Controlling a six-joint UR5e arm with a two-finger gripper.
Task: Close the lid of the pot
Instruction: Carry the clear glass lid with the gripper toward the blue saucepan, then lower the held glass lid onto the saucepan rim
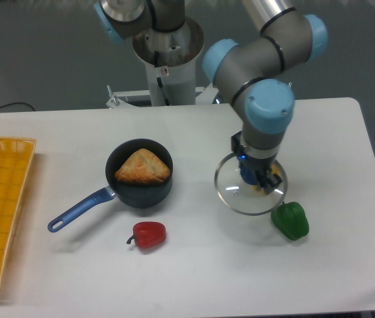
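Observation:
A small dark pot (140, 173) with a long blue handle sits left of centre on the white table, with a golden pastry (142, 166) inside. The round glass lid (250, 185) hangs to the right of the pot, apart from it. My gripper (254, 176) comes down on the middle of the lid and is shut on its blue knob, which the fingers mostly hide. The pot is uncovered.
A green pepper (289, 220) lies just below and right of the lid. A red pepper (150, 234) sits in front of the pot. A yellow basket (2, 205) stands at the left edge. Something small and yellow shows through the lid glass.

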